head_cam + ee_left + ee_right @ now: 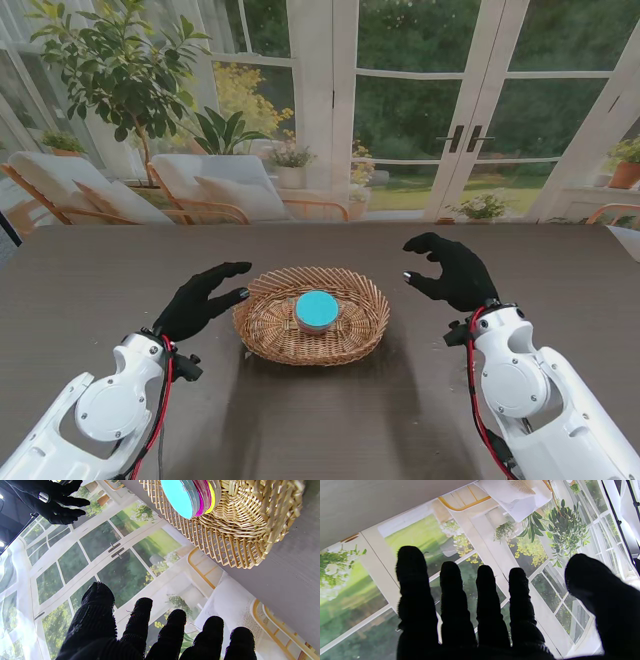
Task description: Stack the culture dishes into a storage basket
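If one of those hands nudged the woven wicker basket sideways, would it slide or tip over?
The woven wicker basket would probably slide: it looks wide, shallow and flat-bottomed on the smooth dark table. It seems light, so the stack of coloured culture dishes inside might shift.

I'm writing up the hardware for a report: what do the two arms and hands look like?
Both arms have glossy white, rounded shells with grey circular joint covers. The left arm and right arm each carry a red cable and a black cable along the inner side to the wrist. The left hand and right hand are five-fingered and covered in black ribbed fabric gloves; a silvery fingertip shows on the right hand.
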`<state>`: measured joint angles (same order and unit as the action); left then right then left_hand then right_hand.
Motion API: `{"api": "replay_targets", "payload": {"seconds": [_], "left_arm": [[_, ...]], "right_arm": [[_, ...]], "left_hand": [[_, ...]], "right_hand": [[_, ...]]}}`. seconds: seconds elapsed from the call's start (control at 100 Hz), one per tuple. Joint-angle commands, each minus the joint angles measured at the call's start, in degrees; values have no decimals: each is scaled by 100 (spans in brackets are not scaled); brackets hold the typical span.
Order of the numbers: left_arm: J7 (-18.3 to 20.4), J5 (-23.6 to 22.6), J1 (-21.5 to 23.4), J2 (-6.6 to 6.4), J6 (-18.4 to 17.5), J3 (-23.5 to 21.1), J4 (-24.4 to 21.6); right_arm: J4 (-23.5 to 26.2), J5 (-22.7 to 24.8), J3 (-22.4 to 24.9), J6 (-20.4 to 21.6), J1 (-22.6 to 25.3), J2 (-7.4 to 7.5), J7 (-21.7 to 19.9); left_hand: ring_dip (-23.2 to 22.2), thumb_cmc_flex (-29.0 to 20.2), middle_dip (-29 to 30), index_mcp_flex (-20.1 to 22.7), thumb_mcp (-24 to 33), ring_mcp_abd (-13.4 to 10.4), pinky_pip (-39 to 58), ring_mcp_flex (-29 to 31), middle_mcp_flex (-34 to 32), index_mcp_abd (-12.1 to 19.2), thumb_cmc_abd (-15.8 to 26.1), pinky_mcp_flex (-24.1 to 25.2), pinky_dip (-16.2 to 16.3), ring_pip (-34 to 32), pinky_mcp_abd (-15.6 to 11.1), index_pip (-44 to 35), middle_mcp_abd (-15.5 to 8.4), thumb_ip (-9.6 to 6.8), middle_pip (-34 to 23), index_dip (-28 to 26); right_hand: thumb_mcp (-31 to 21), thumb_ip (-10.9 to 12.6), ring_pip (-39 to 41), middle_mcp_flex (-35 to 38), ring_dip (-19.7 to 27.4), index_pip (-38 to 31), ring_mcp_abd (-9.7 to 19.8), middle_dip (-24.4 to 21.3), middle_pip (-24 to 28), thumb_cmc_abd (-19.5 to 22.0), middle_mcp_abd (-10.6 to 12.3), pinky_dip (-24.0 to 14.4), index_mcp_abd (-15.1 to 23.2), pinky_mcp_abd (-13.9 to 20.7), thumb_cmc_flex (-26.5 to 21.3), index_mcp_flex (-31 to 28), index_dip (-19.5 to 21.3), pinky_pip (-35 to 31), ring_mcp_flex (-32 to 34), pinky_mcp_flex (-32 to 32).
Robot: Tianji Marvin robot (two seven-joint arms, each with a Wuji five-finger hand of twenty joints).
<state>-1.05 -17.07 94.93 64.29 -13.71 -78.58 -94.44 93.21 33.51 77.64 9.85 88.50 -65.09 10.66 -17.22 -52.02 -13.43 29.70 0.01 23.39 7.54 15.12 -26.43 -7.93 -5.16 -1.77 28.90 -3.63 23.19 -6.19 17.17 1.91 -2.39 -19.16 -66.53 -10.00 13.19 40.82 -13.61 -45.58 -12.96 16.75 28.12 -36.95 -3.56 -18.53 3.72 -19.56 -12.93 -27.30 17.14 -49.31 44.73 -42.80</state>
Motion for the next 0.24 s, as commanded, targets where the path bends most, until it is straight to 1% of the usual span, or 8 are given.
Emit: {"api": "replay_targets", "payload": {"seconds": [0.0, 0.23], "left_arm": [[148, -8, -5, 26, 4, 3, 16], [157, -51, 68, 20, 86, 2, -77]], "right_arm": [[-33, 0, 4, -43, 41, -1, -101], [-70, -73, -38, -74, 19, -14, -89]], "left_hand": [[48, -141, -55, 15, -76, -67, 67, -77, -5, 9, 209, 4, 69, 55, 117, 21, -39, -140, -11, 12], [50, -139, -55, 11, -77, -64, 63, -80, -9, 3, 210, 13, 70, 55, 108, 22, -46, -141, -13, 14]], "right_hand": [[15, 182, -57, -112, 35, -6, -36, -20, 32, 1, 52, 185, -40, 12, -32, -81, 25, -92, -131, 1970], [7, 185, -62, -114, 33, -12, -66, -15, 47, 24, 24, 193, -82, -50, -60, -111, 28, -61, -159, 2010]]}}
